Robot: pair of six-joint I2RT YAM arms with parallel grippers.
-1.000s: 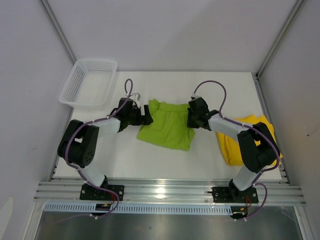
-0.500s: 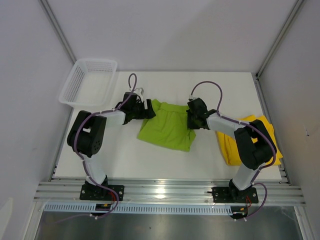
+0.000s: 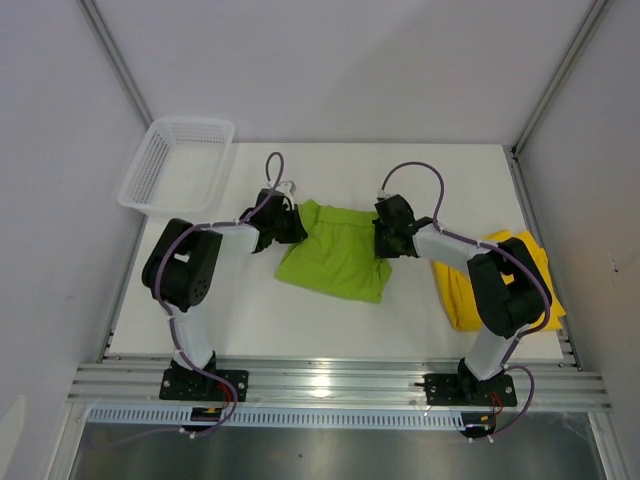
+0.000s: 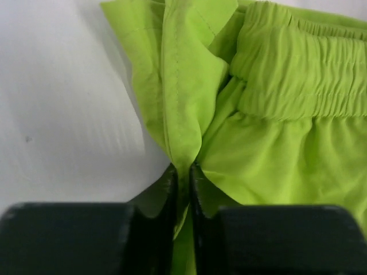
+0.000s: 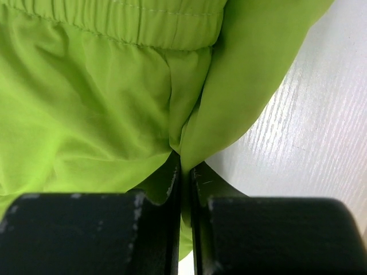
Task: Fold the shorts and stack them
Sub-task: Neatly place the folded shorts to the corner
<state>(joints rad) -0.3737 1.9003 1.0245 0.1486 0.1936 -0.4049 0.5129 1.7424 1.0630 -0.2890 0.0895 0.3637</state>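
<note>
My left gripper is clenched on a fold at the 9 o'clock edge of the lime green soft fabric shorts lying mid white table, my right gripper pinches their 3 o'clock edge, and the bright yellow fabric shorts lie heaped at the table's 3 o'clock side.

Bright, even light; a soft shadow beside the green shorts, sheen on the table.

Left gripper slid from just beside the lime green fabric shorts onto their left edge and pinched it; left arm elbow swung rightward.
</note>
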